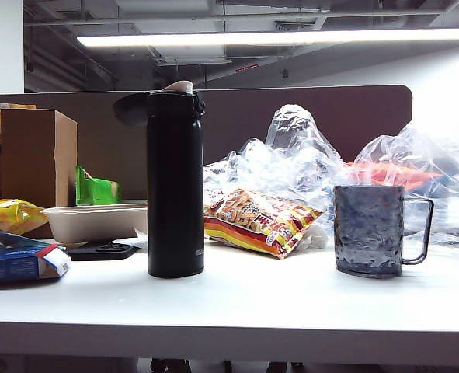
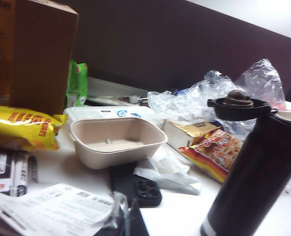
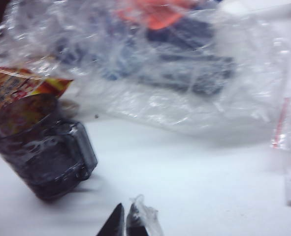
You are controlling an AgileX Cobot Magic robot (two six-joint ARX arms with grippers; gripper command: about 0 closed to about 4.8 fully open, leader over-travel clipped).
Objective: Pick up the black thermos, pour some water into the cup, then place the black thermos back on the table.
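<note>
The black thermos stands upright on the white table, left of centre, its flip lid hanging open. The smoky cup stands to its right, handle turned right. No arm shows in the exterior view. In the left wrist view the left gripper is shut, with clear film on its tips, well above the table and apart from the thermos. The right wrist view has the right gripper shut and empty, also film-wrapped, a short way from the cup and not touching it.
Behind the thermos lie a beige food tray, a black phone and a striped snack packet. Crumpled clear plastic bags fill the back right. A cardboard box, a yellow bag and a blue box crowd the left.
</note>
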